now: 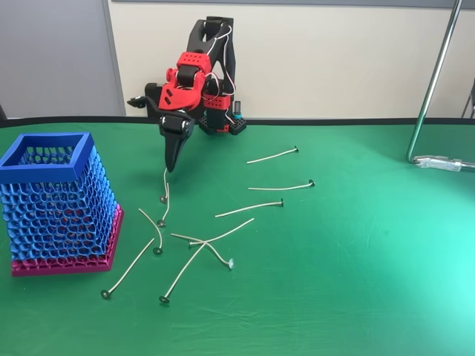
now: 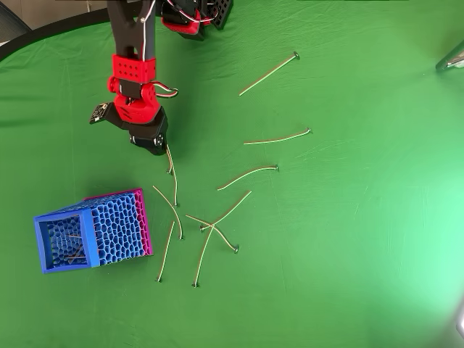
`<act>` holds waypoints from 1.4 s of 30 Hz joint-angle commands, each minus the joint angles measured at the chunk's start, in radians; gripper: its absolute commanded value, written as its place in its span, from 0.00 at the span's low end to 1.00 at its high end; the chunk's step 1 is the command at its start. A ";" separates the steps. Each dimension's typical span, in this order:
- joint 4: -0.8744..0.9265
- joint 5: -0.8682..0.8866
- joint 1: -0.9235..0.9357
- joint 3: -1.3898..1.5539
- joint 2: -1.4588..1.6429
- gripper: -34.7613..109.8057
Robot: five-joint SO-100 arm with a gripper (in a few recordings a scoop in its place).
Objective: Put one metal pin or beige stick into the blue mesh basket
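The blue mesh basket (image 1: 44, 167) stands on its magenta base at the left of the green cloth; in the overhead view the basket (image 2: 109, 232) has thin sticks lying inside it. My gripper (image 1: 171, 165) points down to the right of the basket, behind the pile of sticks. Its black jaws look closed on nothing, above the top end of one beige stick (image 1: 165, 185). That stick lies below the tip, and its dark head rests on the cloth. From above, the gripper (image 2: 161, 145) and that stick (image 2: 170, 161) lie above and to the right of the basket.
Several loose sticks lie on the cloth: a crossed cluster (image 1: 200, 241) in front of the gripper and three apart to the right (image 1: 280, 187). A metal stand (image 1: 430, 89) rises at the right edge. The arm's base (image 1: 219, 119) sits at the back.
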 commanded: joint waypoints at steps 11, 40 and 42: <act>0.008 0.015 0.015 -0.124 -0.084 0.27; -0.051 0.012 -0.014 -0.221 -0.218 0.34; -0.054 0.012 -0.015 -0.227 -0.225 0.34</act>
